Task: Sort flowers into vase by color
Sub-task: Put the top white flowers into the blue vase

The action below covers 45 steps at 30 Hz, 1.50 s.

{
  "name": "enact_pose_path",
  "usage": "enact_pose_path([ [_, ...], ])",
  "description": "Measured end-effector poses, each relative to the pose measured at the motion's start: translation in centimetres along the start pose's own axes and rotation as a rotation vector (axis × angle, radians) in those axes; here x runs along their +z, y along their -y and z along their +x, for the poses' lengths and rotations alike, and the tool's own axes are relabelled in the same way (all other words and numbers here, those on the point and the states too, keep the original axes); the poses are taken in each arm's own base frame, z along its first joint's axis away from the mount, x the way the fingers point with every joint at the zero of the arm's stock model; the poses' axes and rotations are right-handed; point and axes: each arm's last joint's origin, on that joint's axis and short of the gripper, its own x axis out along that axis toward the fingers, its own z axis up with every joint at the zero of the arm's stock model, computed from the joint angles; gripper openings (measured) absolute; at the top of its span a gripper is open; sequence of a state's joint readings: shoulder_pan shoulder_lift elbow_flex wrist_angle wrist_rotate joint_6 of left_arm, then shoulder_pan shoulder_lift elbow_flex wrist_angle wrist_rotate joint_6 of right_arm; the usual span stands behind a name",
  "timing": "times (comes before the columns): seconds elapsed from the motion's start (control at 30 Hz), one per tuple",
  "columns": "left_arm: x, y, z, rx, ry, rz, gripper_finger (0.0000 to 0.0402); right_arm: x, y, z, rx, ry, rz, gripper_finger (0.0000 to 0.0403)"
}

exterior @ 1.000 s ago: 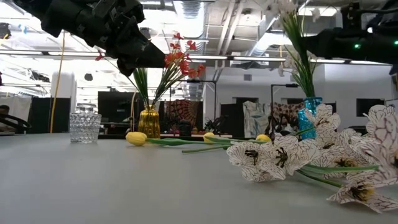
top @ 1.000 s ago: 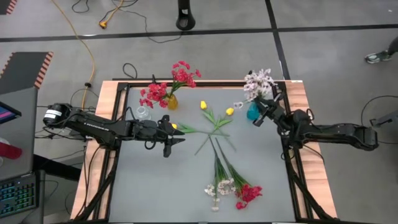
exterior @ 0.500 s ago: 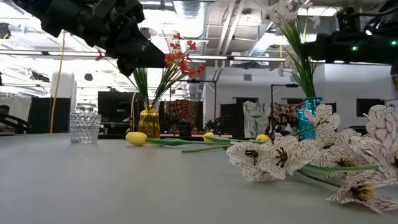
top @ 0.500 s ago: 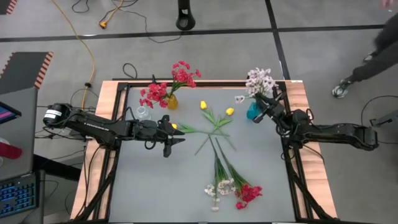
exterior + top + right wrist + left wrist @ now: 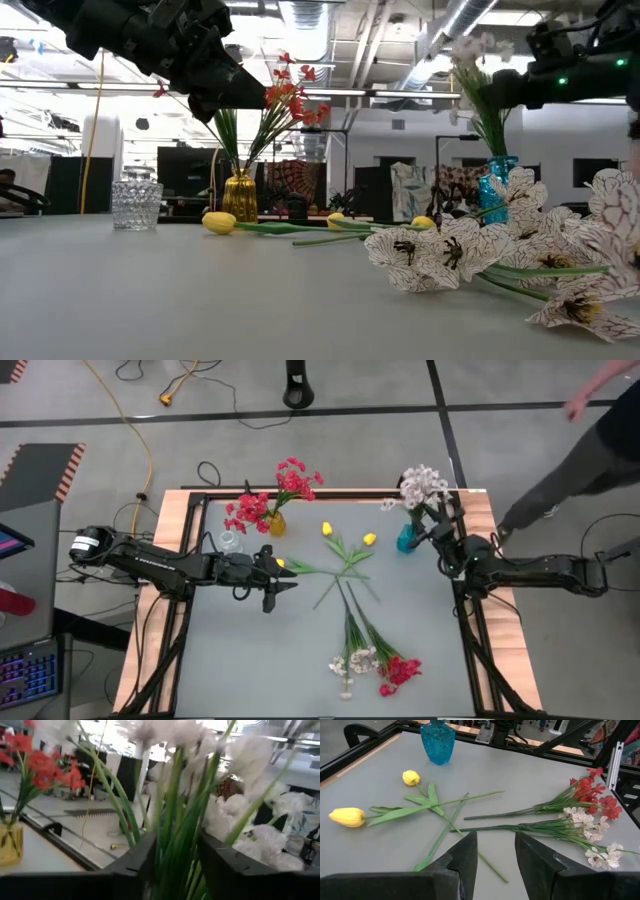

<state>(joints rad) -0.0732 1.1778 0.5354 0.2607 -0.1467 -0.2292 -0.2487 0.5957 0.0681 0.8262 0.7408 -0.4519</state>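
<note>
right hand (image 5: 172, 855): apart around white stems (image 5: 172, 820) | left hand (image 5: 495, 852): apart, empty | low view shows both

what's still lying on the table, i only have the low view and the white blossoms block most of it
Observer: a red spray lies beside the white sprays at the near edge.
Operator: left gripper?
Observer: the left gripper is open and empty, facing the crossed tulip stems.
Operator: and the right?
Observer: the right gripper is at the stems of the white bunch standing in the blue vase, far right.
</note>
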Motion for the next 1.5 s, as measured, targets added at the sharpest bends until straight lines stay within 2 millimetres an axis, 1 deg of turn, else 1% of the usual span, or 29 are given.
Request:
enact_pose_path([
  [0.17,0.0,0.0,0.0,0.000,0.000,0.000,0.0119,0.7,-0.4,-0.4,-0.029,-0.032,0.016,0.0221],
  [0.3,0.0,0.0,0.0,0.000,0.000,0.000,0.0119,1.4,-0.7,-0.8,-0.092,-0.086,0.026,0.0238],
  [0.6,0.0,0.0,0.0,0.000,0.000,0.000,0.0119,3.1,-1.3,-2.3,-0.199,-0.184,0.078,0.0239],
  [0.83,0.0,0.0,0.0,0.000,-0.001,0.000,0.0119,4.9,-1.3,-3.3,-0.258,-0.272,0.029,0.0240],
  [0.93,0.0,0.0,0.0,0.000,-0.001,0.000,0.0119,5.8,-1.3,-3.6,-0.228,-0.274,0.020,0.0240],
  [1.17,0.0,0.0,0.0,0.000,-0.001,0.000,0.0119,8.0,-1.0,-3.8,-0.174,-0.255,0.091,0.0240],
  [1.3,0.0,0.0,0.0,0.000,-0.001,0.000,0.0119,8.0,-1.1,-3.8,-0.175,-0.257,0.076,0.0240],
  [1.5,0.0,0.0,0.0,0.000,-0.001,0.000,0.0119,6.9,-1.6,-3.6,-0.198,-0.270,0.006,0.0240],
])
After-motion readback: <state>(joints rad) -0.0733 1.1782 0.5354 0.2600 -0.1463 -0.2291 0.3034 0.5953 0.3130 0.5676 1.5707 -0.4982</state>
